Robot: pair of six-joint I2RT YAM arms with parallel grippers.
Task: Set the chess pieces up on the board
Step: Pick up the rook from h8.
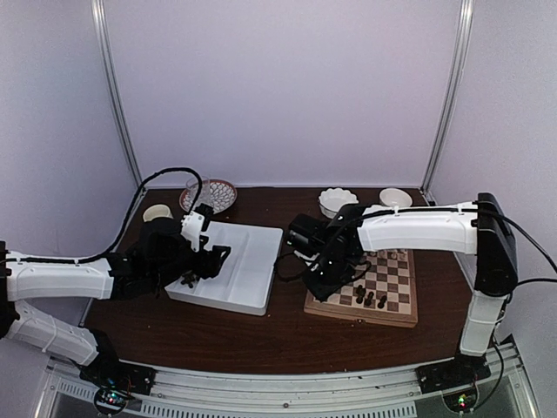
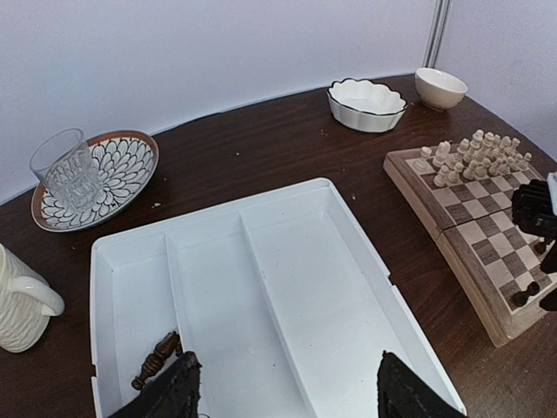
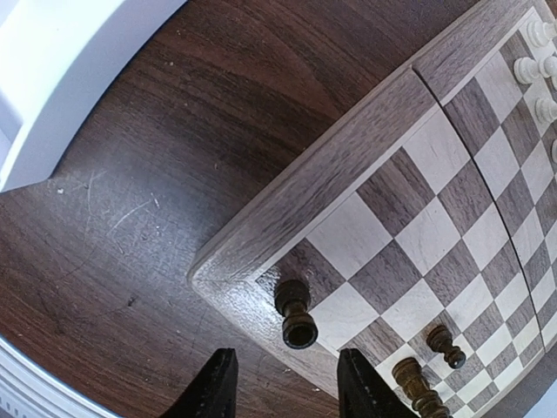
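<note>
The board (image 1: 399, 287) lies at the right. Three dark chess pieces (image 1: 370, 299) stand near its front edge, and pale chessmen (image 2: 474, 152) line its far end. In the right wrist view a dark rook (image 3: 296, 313) stands upright on the board's (image 3: 348, 165) corner square. My right gripper (image 3: 285, 387) hovers just short of it, open, with the rook beyond the fingertips and untouched. Two more dark pieces (image 3: 444, 344) stand further along. My left gripper (image 2: 287, 401) hangs open over the white tray (image 2: 287, 287), nothing between its fingers (image 2: 170, 396). A dark piece (image 2: 157, 357) lies in the tray's left compartment.
A glass (image 2: 65, 165) stands on a patterned plate (image 2: 122, 170) at the back left, with a cream mug (image 2: 22, 300) beside the tray. A scalloped white bowl (image 2: 367, 103) and a small cream bowl (image 2: 439, 85) sit behind the board.
</note>
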